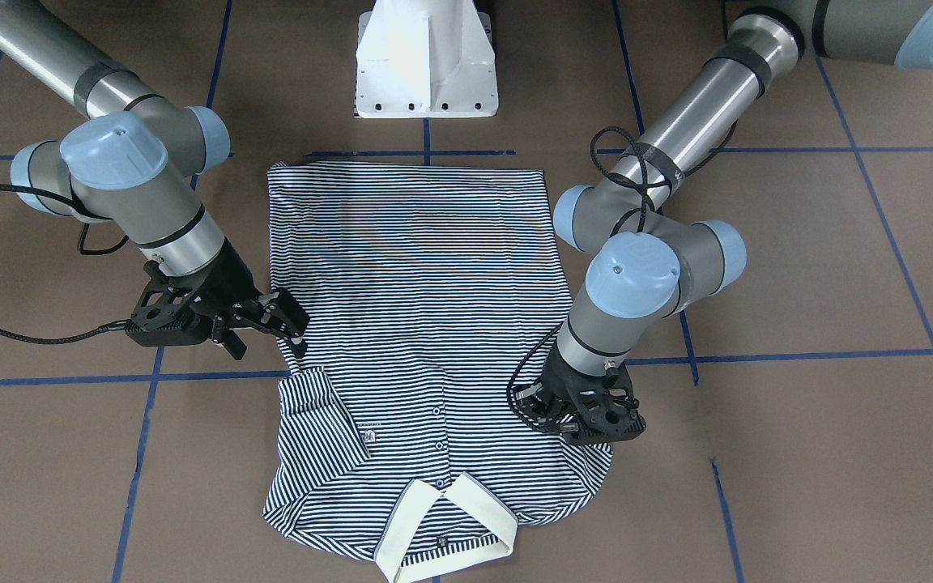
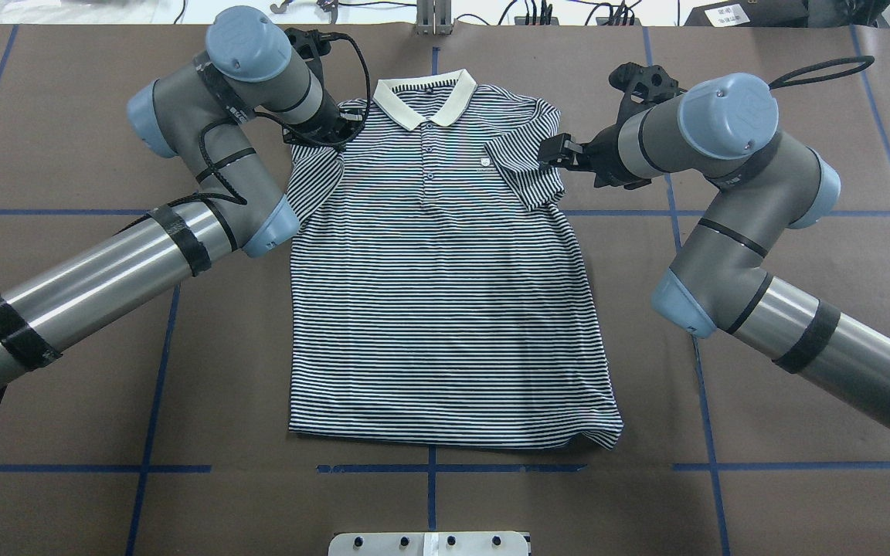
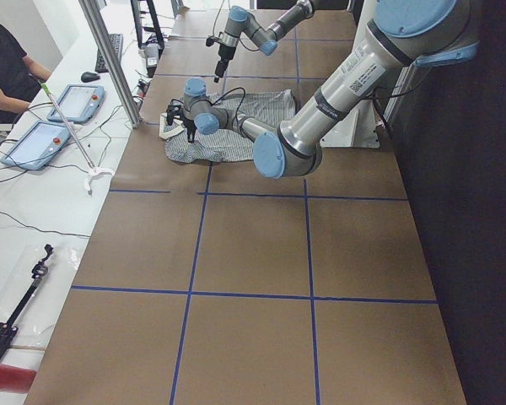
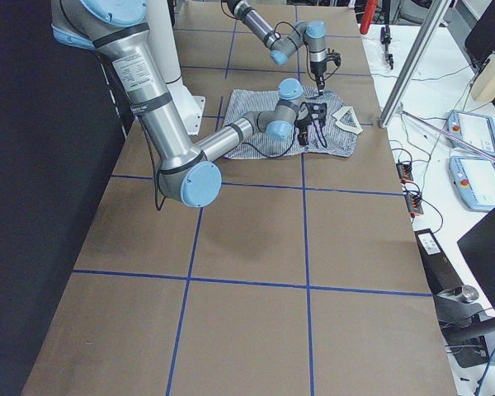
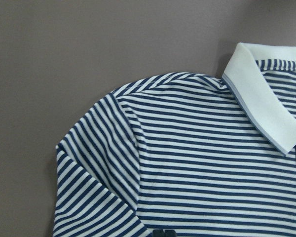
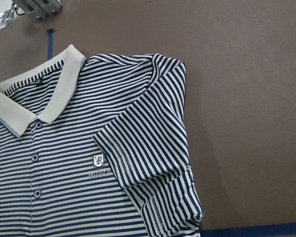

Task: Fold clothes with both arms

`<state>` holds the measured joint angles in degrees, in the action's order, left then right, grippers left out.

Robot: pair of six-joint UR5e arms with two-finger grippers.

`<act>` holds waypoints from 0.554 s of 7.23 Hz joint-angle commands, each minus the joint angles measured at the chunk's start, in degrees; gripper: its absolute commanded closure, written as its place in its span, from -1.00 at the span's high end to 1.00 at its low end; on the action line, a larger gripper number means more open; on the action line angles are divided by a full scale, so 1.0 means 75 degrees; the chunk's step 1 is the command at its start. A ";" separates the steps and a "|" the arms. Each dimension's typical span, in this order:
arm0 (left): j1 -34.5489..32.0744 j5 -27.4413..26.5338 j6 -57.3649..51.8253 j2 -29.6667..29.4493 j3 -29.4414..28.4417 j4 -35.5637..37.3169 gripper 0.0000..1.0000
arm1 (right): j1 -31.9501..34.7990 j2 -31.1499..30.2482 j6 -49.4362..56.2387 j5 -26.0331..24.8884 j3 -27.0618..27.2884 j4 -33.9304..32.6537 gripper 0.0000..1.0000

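The striped polo shirt [image 2: 445,293] lies flat and face up on the brown table, with its cream collar [image 2: 423,96] on the far side from the robot. My right gripper [image 2: 561,154] hovers at the shirt's right sleeve [image 1: 317,413], which lies folded in over the chest beside the logo [image 6: 99,160]. Its fingers [image 1: 288,317] look spread and hold nothing. My left gripper [image 1: 586,427] points down over the left shoulder [image 5: 153,84]. Its fingertips [image 5: 160,232] show together at the bottom edge of the left wrist view, with the left sleeve's edge held in them.
The white pedestal base [image 1: 426,65] stands at the robot's side of the table. Blue tape lines [image 2: 174,332] cross the brown surface. Beyond the collar side are a metal post [image 3: 110,59], tablets [image 3: 34,143] and a seated operator [image 3: 4,67].
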<state>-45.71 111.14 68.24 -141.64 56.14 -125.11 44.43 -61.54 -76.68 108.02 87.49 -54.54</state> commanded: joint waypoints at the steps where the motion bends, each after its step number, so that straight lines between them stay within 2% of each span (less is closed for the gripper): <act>1: 0.0048 -0.0159 0.0111 -0.0262 -0.0418 -0.0357 -1.00 | -0.0029 0.0002 0.0005 0.0000 -0.0028 0.0006 1.00; 3: 0.0176 -0.0171 0.0357 -0.0403 -0.0746 -0.0767 -1.00 | -0.0041 -0.0010 -0.0007 0.0000 -0.0017 0.0007 1.00; 4: 0.0212 -0.0426 0.0369 -0.0403 -0.0736 -0.0768 0.02 | -0.0052 -0.0022 0.0063 0.0012 -0.0028 0.0007 1.00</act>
<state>-44.62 109.42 70.62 -144.47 51.13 -130.26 44.12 -61.61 -76.58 108.04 87.32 -54.49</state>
